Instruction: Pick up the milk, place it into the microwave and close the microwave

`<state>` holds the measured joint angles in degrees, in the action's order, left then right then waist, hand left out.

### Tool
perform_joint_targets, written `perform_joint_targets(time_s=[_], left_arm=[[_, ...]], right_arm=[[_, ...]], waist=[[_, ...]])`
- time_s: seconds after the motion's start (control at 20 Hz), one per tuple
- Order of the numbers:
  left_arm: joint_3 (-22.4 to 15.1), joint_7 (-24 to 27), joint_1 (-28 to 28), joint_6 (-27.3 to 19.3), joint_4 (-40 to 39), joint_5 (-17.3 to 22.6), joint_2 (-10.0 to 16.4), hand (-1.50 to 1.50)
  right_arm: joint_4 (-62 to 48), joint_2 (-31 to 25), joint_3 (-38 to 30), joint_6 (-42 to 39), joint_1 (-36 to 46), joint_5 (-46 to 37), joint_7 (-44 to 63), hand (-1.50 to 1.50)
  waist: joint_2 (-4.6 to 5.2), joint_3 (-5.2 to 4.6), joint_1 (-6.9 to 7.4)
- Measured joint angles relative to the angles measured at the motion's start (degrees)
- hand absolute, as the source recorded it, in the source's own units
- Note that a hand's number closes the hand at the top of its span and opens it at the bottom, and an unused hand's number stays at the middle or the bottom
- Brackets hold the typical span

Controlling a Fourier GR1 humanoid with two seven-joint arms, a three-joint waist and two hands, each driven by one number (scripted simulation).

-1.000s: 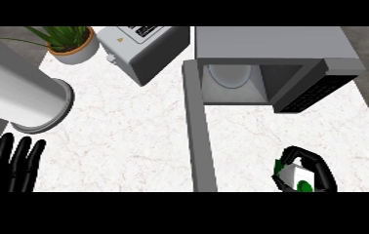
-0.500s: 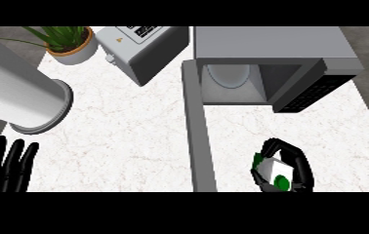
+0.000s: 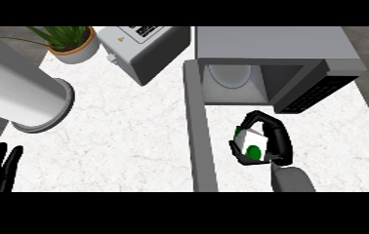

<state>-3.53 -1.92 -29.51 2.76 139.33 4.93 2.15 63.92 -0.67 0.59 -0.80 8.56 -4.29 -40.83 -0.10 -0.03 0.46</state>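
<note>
The milk (image 3: 250,141) is a small white carton with green marks, held in my right hand (image 3: 272,139), whose black fingers curl round it. It hangs over the counter just in front of the microwave (image 3: 274,48), a little below the open cavity with its round glass plate (image 3: 231,74). The microwave door (image 3: 199,130) stands swung out toward me, directly left of the carton. My left hand (image 3: 9,165) rests open at the lower left edge, fingers up.
A grey toaster (image 3: 140,52) stands at an angle left of the microwave. A potted plant (image 3: 71,43) sits at the back left. A large white cylinder (image 3: 29,99) lies at the left over the white marble counter (image 3: 130,130).
My right hand has carried the milk up and to the left, closer to the microwave's opening and to the door. The left hand has moved left, partly out of view.
</note>
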Motion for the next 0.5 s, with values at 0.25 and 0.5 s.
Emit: perform_joint_targets(time_s=[0.25,0.5], left_arm=[[1.43,1.02,0.13,0.86,-1.67,0.47,0.02,-1.5],[3.78,1.35,1.35,2.61,-3.77,2.93,1.08,-1.5]], right_arm=[[-2.69,0.47,1.68,8.76,7.65,-2.35,7.26,1.5],[-11.19,-0.25,-0.89,14.47,18.6,-5.28,12.28,1.5]], waist=[[0.07,0.0,0.23],[0.26,0.01,0.64]])
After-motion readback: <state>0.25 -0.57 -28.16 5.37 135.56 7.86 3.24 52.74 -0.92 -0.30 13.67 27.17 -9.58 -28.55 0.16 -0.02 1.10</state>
